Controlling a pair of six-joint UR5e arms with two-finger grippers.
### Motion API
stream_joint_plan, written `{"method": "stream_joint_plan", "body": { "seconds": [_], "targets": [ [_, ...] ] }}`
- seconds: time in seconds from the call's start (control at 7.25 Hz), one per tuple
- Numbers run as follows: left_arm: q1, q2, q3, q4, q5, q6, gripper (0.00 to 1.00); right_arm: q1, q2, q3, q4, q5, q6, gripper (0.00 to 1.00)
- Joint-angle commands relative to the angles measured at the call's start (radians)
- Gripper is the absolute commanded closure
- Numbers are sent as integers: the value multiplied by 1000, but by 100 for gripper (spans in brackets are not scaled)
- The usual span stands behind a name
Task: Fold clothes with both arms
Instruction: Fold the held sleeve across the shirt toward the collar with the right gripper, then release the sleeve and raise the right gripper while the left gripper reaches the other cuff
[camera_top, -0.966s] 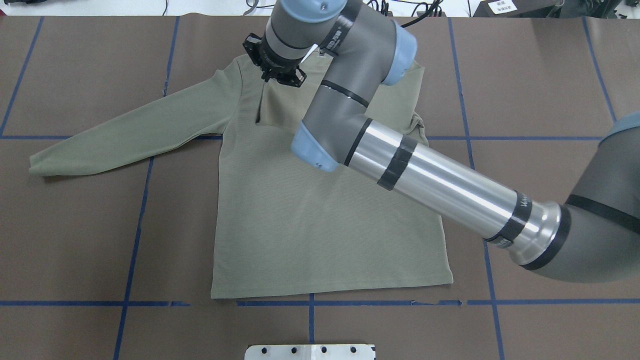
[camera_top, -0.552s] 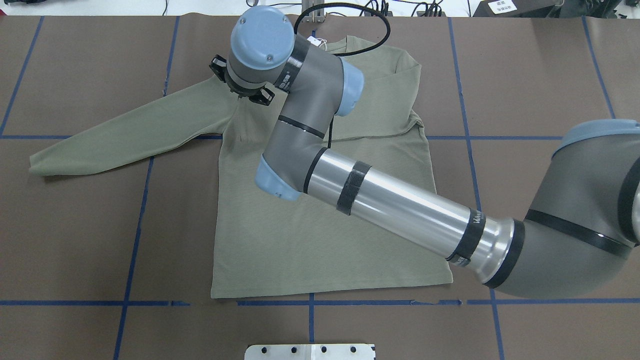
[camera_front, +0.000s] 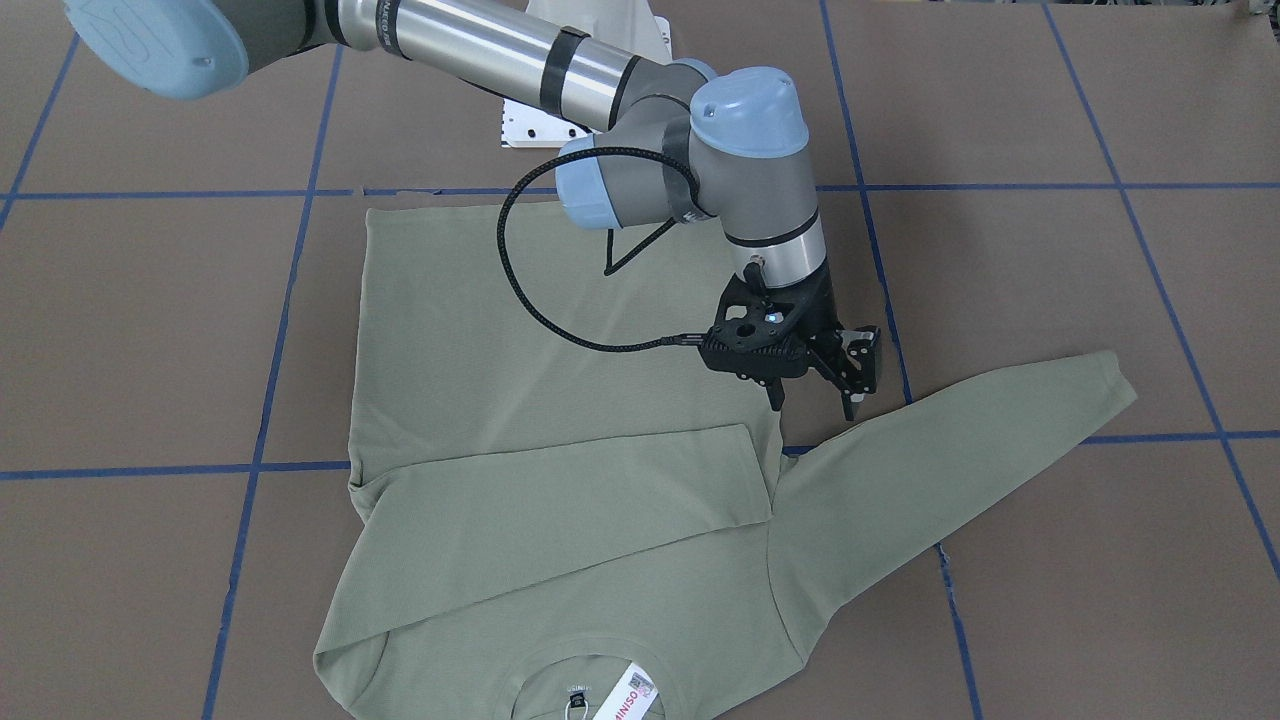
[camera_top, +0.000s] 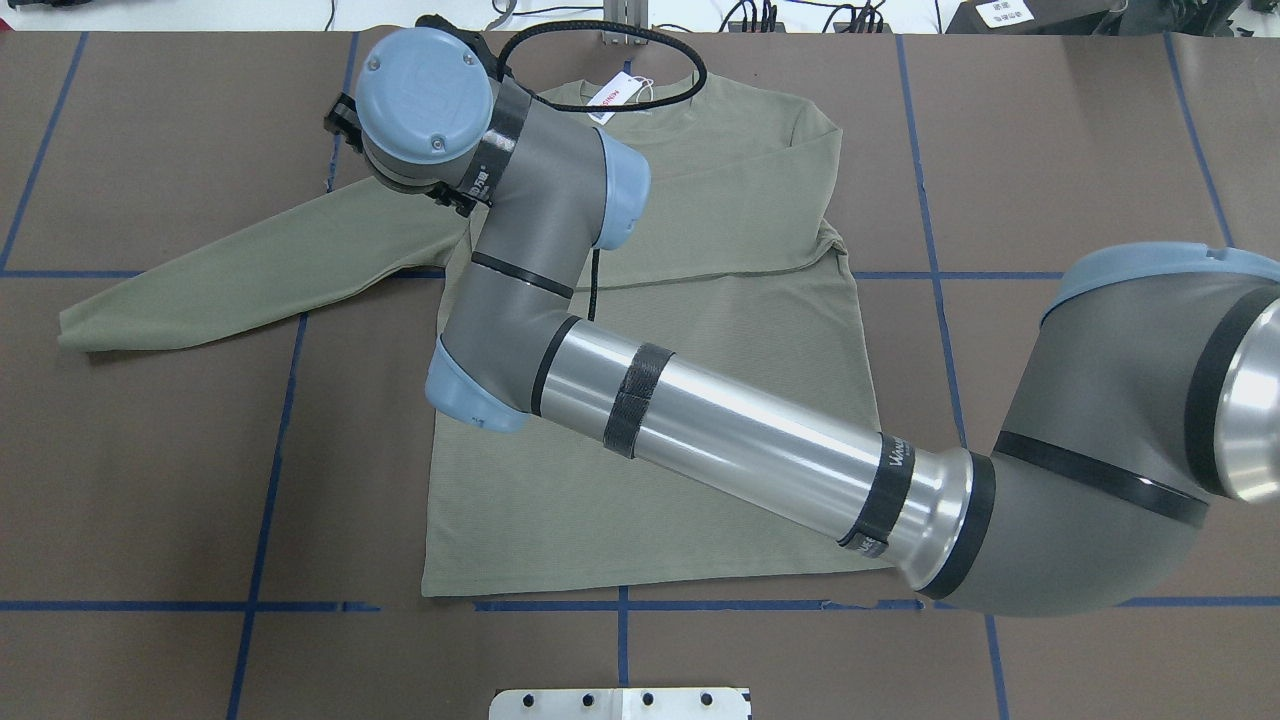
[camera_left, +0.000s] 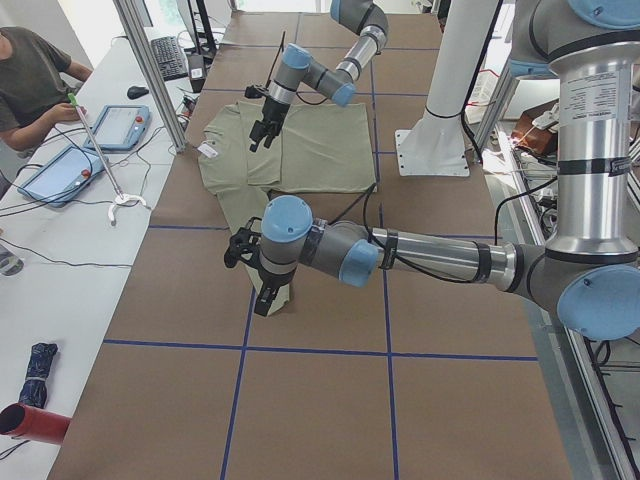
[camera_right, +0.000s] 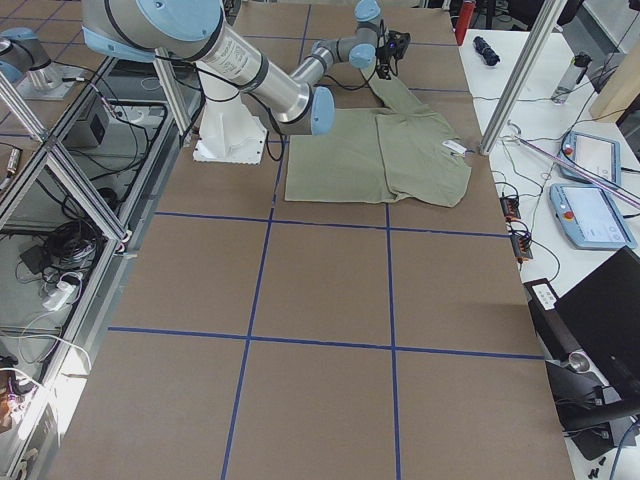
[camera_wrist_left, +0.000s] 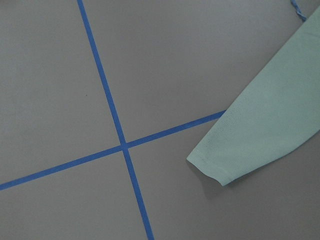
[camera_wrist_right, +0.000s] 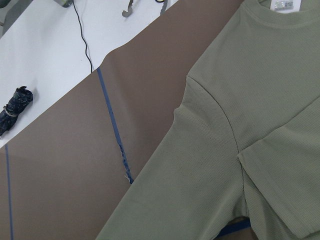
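The sage-green shirt (camera_top: 690, 300) lies flat, collar and white tag (camera_top: 608, 95) at the far edge. One sleeve (camera_front: 560, 500) is folded across the chest. The other sleeve (camera_top: 220, 275) stretches out to the overhead view's left. My right arm (camera_top: 720, 440) reaches across the shirt. Its gripper (camera_front: 812, 403) is open and empty, hovering well above the shoulder of the outstretched sleeve. My left gripper (camera_left: 263, 296) shows only in the exterior left view, above the sleeve's cuff (camera_wrist_left: 225, 160); I cannot tell whether it is open or shut.
The white pedestal base (camera_top: 620, 703) stands at the table's near edge. Blue tape lines (camera_top: 270, 480) cross the brown table. An operator (camera_left: 30, 70) and tablets (camera_left: 115, 125) are at a side table beyond the far edge, behind metal frame posts (camera_left: 150, 70).
My right arm has swung left, from the collar across to the shoulder of the outstretched sleeve. The collar and tag have come into view. The shirt has not moved.
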Motion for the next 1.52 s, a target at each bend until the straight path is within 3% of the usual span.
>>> {"method": "stream_joint_plan", "body": {
  "seconds": [0.0, 0.14, 0.28, 0.41, 0.55, 0.69, 1.38],
  "targets": [
    [80, -37, 177, -207, 1, -213, 0, 77, -180, 290, -110, 173, -8, 0],
    [102, -61, 275, -324, 3, -283, 0, 112, -295, 439, -150, 251, -12, 0],
    [138, -116, 367, -383, 3, -334, 0, 135, -439, 588, -152, 275, -26, 0],
    [174, -147, 388, -385, 1, -361, 0, 160, -553, 701, -154, 300, -78, 0],
    [212, -182, 420, -383, 1, -426, 0, 195, -609, 754, -155, 351, -98, 0],
    [262, -230, 468, -386, 0, -526, 0, 218, -644, 782, -155, 385, -98, 0],
    [353, -233, 503, -389, 1, -543, 23, 218, -666, 789, -154, 373, -98, 0]
  ]
}}
